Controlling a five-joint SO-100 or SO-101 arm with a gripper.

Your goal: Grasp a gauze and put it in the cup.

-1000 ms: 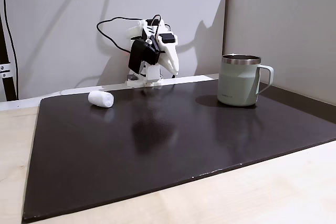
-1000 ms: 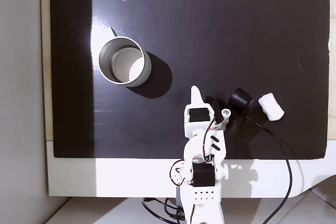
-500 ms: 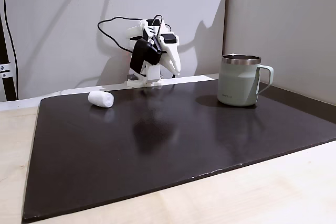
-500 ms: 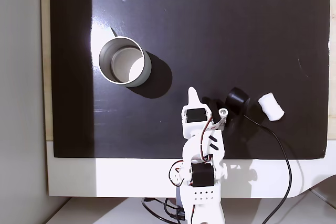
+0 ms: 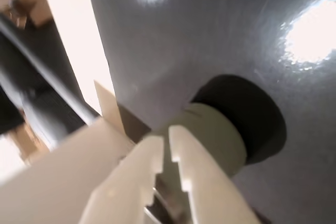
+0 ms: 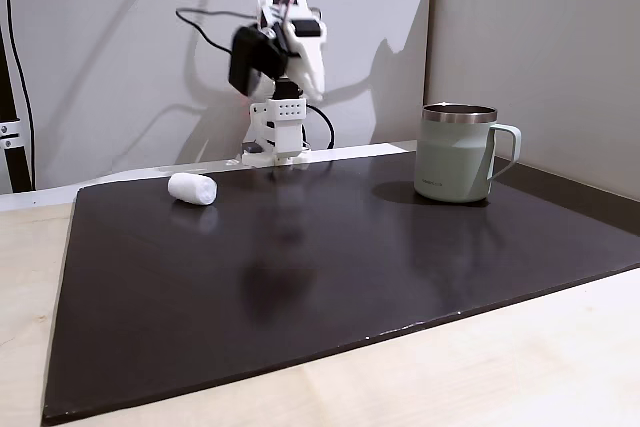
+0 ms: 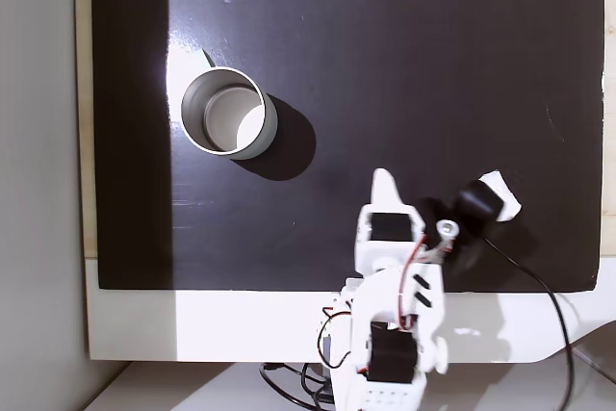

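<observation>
The gauze (image 6: 192, 188), a small white roll, lies on the black mat near its far left corner in a fixed view. From above, the arm's black wrist camera covers part of the gauze (image 7: 509, 202). The sage-green cup (image 6: 455, 153) stands upright at the right, and its open mouth shows from above on the cup (image 7: 229, 113). My gripper (image 6: 317, 85) is raised above its base, between the two things, shut with nothing in it. In the wrist view the gripper (image 5: 167, 139) points toward the cup (image 5: 215, 140), its cream fingers almost touching. From above, the gripper (image 7: 383, 180) sits left of the gauze.
The black mat (image 6: 300, 277) covers most of a light wooden table (image 6: 520, 367). A grey wall (image 6: 540, 37) stands close behind the cup. A black cable (image 7: 549, 305) runs from the wrist camera past the arm's base (image 6: 277, 137).
The arm has lifted up from its folded pose and swung toward the gauze side. The wrist camera now overlaps the gauze from above. Gauze and cup have not moved.
</observation>
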